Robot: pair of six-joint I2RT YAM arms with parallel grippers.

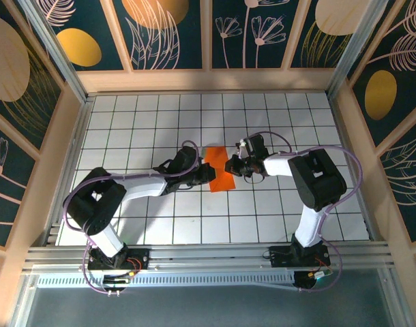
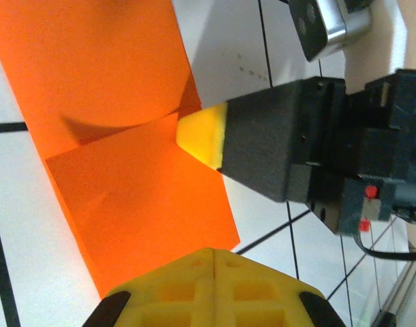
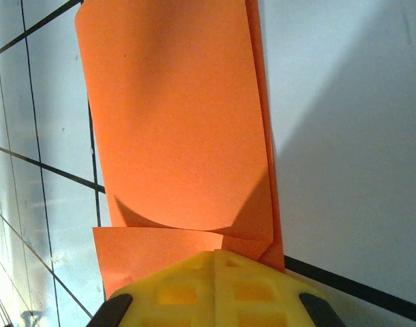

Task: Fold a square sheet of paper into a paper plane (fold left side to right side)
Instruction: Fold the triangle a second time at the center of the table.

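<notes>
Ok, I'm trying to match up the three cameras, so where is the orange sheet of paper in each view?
Top external: orange sheet at the picture's centre.
Left wrist: orange sheet covers most of the left half.
Right wrist: orange sheet runs down the middle from the top edge.
Shared landmark: black grid lines on the white table.

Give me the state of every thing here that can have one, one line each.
square sheet of paper: folded over on itself, lying on the table, top layer bowed up rather than flat.
left gripper: jaws shut, holding nothing, tip at the sheet.
right gripper: jaws shut, holding nothing, tip at the sheet's edge.
</notes>
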